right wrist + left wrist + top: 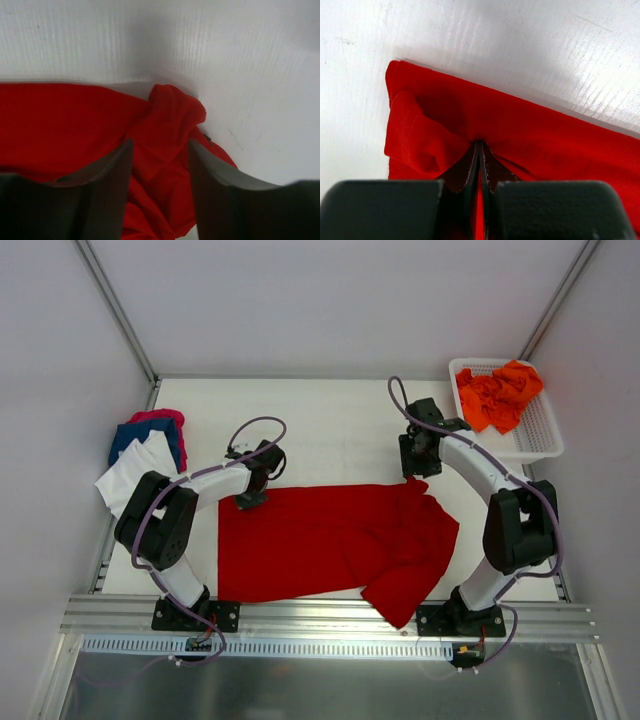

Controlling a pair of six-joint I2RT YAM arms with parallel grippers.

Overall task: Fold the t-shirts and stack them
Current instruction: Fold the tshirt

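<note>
A deep red t-shirt (330, 540) lies spread across the middle of the table. My left gripper (250, 499) is at its far left corner and is shut on a pinch of the red cloth (440, 130). My right gripper (417, 476) is at the shirt's far right corner; its jaws are open, above a bunched fold of red cloth (170, 120). Orange t-shirts (498, 395) lie crumpled in the basket. White (130, 475), blue (140, 435) and pink (160, 417) t-shirts lie stacked at the far left.
A white mesh basket (540, 435) stands at the far right corner. Metal frame posts run along both sides. The shirt's near right sleeve (400, 605) reaches the table's front rail.
</note>
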